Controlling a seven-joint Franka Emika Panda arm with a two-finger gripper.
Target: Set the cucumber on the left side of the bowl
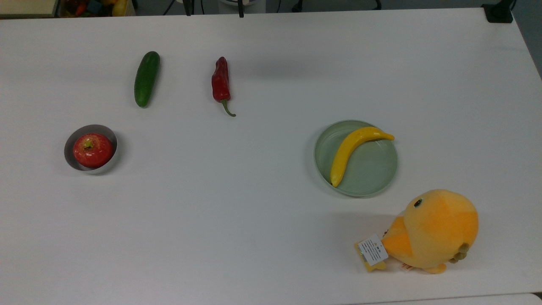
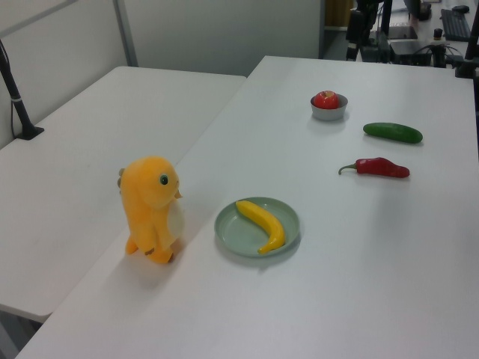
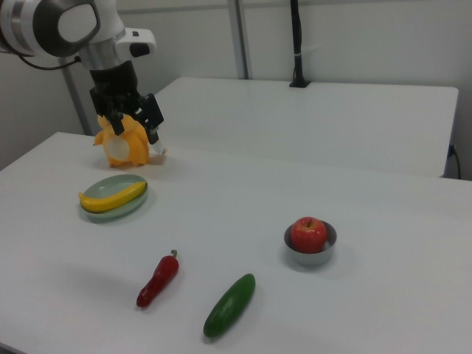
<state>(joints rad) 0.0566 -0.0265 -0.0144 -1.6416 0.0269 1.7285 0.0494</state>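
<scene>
Overhead first, top view: white table (image 1: 262, 212); cucumber (image 1: 146, 79) lies flat, long axis running roughly up-down in frame, toward the top view's upper left. Bowl (image 1: 90, 149), silvery, sits below it and further to the top view's left, well apart from the cucumber, with a red apple (image 1: 93, 150) inside filling most of it. Red chili (image 1: 221, 83) lies near the cucumber on the top view's right, stem pointing down in frame. Pale green dish (image 1: 356, 158) on the top view's right half, yellow banana (image 1: 353, 149) lying across it with one tip over the rim. Orange plush bird (image 1: 430, 231) at the top view's lower right, just beside the dish but not touching, a paper tag at its side. Left view: plush bird upright at the near left, dish and banana just beside it; bowl with apple far back, cucumber (image 2: 392, 132) near it on the left view's right, chili (image 2: 379, 167) nearer the camera than the cucumber. Right view: end effector (image 3: 129, 112) hangs off the white arm (image 3: 66, 26) at the upper left, raised above the table, in front of the plush bird as seen from here, contact uncertain; two dark fingers show a wide gap between them, fully open, nothing held. Cucumber (image 3: 229, 305) at the near edge, lying on the table, bowl (image 3: 310, 244) behind it toward the right view's right, apart; chili (image 3: 157, 281) on the right view's left of the cucumber.
</scene>
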